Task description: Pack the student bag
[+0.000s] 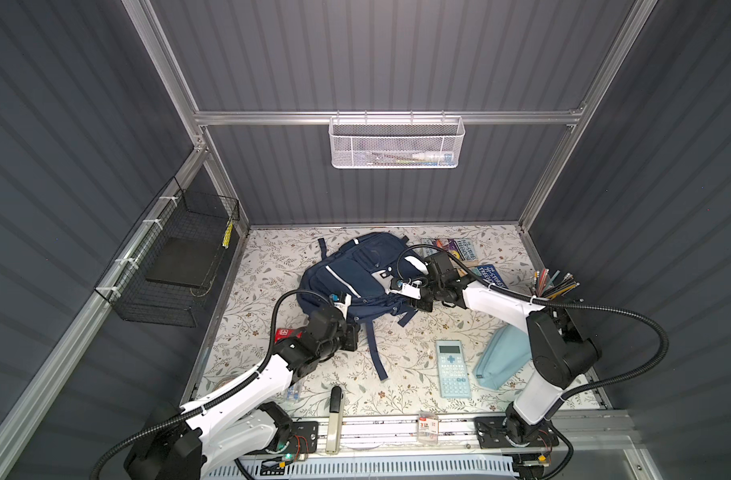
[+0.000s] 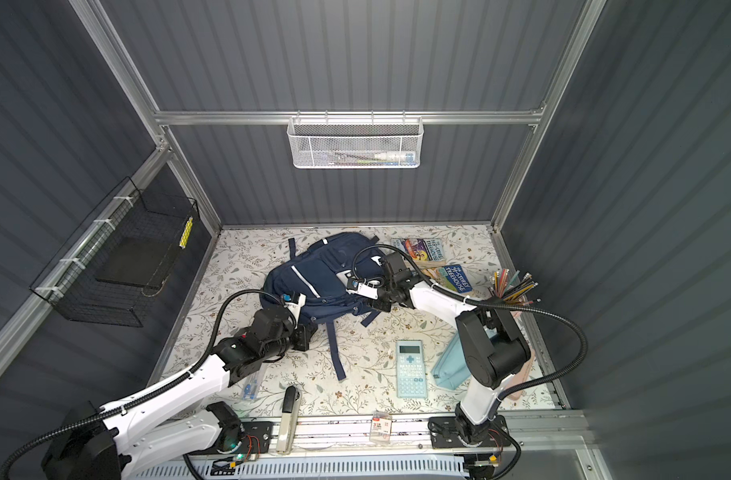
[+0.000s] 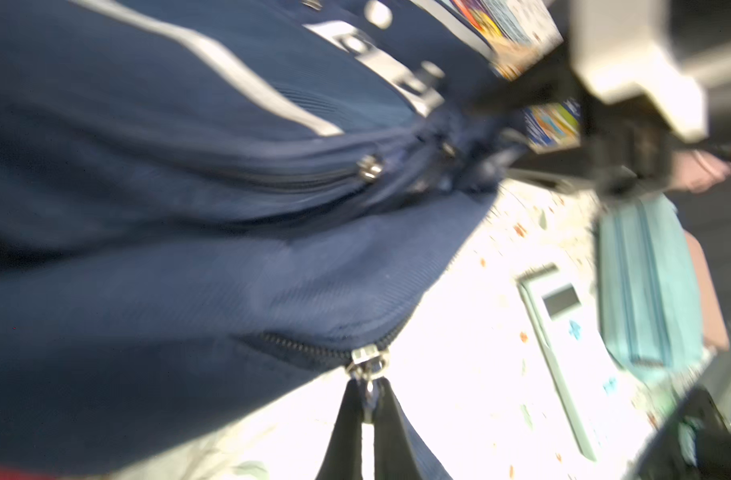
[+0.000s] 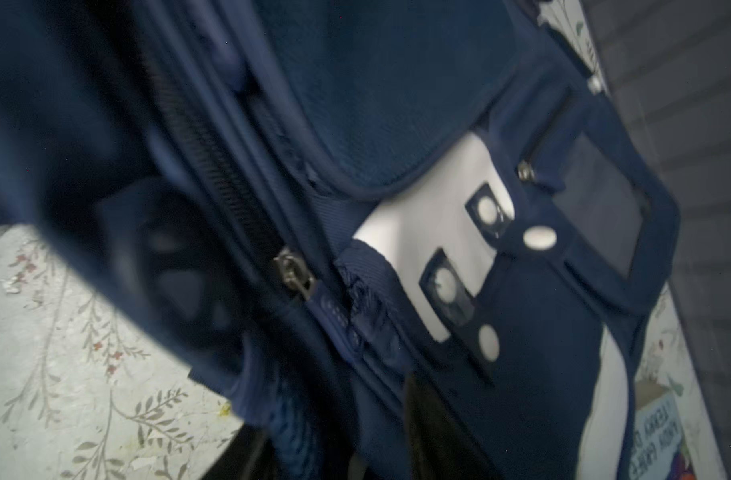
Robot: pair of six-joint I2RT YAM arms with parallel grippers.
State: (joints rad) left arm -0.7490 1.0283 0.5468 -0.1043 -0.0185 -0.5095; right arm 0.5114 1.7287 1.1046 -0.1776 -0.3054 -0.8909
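Observation:
The student bag (image 1: 347, 274) (image 2: 314, 274), navy with white stripes, lies in the middle of the floral table in both top views. My left gripper (image 1: 353, 328) (image 3: 370, 390) sits at the bag's near edge, shut on the silver zip pull (image 3: 368, 361) of a zip that runs along the bag (image 3: 189, 291). My right gripper (image 1: 413, 305) (image 4: 334, 415) is at the bag's right side, below the white patch (image 4: 422, 232). Its dark fingers (image 4: 418, 411) stand apart, open, with folds of the bag's blue fabric (image 4: 397, 104) between them.
A pale-blue calculator (image 1: 451, 368) and a light-blue pouch (image 1: 501, 361) lie right of the bag's straps. Two books (image 1: 451, 249) lie at the back right, beside a cup of pencils (image 1: 551, 286). A stapler (image 1: 334, 415) lies at the front edge. Wire baskets (image 1: 172, 266) (image 1: 397, 143) hang on the walls.

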